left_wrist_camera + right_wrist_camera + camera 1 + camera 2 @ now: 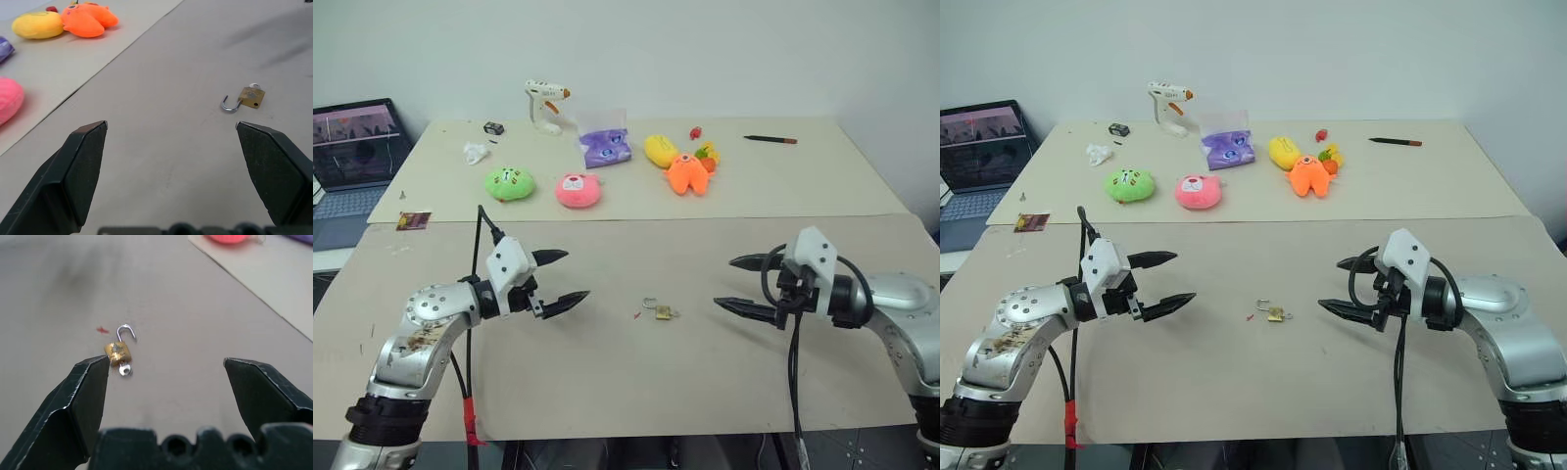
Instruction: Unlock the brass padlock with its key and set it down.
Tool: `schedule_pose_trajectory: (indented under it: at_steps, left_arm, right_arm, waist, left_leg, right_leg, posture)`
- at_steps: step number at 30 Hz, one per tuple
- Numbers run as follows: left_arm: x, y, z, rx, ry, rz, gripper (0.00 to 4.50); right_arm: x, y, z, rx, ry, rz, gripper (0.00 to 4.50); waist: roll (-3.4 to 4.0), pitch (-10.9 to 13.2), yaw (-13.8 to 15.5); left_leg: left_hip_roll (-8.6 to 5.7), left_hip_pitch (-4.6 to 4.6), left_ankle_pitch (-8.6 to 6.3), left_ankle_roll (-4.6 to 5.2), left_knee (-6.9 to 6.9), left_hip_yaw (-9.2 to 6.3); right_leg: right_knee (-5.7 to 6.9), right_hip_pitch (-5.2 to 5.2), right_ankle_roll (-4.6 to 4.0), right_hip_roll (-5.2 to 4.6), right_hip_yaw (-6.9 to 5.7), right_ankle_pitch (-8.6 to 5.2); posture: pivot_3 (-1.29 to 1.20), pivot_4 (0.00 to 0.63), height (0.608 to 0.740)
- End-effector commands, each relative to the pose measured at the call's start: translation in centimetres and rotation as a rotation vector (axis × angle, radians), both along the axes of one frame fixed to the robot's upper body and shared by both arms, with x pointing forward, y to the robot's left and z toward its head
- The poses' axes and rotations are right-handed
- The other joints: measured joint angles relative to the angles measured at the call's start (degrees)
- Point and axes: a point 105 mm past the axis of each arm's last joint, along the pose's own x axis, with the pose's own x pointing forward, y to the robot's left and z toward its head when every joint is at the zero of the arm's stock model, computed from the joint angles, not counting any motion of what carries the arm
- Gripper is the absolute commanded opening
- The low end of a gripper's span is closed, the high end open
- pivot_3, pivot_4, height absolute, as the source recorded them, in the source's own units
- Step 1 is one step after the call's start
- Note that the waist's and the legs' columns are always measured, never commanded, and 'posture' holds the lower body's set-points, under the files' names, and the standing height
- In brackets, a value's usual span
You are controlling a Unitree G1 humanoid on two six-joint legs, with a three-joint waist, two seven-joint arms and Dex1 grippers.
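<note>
Fingers (570, 298) apart, brass padlock (661, 312) between

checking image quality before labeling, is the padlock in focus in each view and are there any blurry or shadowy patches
Head views: the brass padlock is tiny but fairly crisp on the evenly lit table.
Left wrist view: the lock and its open shackle are sharp, with soft dark smudges on the table beyond it.
Right wrist view: the lock and the key look slightly soft, the far toys blurred.

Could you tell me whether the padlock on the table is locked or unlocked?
Unlocked: the padlock lies flat with one end of its shackle swung free of the body.
</note>
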Motion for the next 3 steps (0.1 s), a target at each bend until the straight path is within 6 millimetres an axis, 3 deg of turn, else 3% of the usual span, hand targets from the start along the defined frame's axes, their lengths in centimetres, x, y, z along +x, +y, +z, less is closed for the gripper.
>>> schedule_pose_trajectory:
  at_steps: [1,3]
  left_arm:
    - [0.50,-0.15,1.92,-0.025,-0.066,0.024,4.50]
    - [0.63,-0.25,2.34,-0.042,-0.069,0.028,4.50]
  right_arm:
    - [0.42,-0.44,2.14,0.049,-0.076,-0.056,4.39]
    - [0.80,-0.46,2.41,0.058,-0.089,-0.071,4.39]
  waist:
    - [0.00,0.00,0.17]
    - [0.00,0.00,0.20]
  left_leg:
    - [0.00,0.01,0.00,0.00,0.00,0.00]
    - [0.03,0.01,0.00,0.00,-0.03,0.00]
  right_leg:
    - [0.01,0.00,0.00,-0.01,0.00,0.00]
    - [0.05,-0.02,-0.01,0.01,0.02,0.00]
  posture:
    - [0.00,0.150,0.740]
    - [0.00,0.150,0.740]
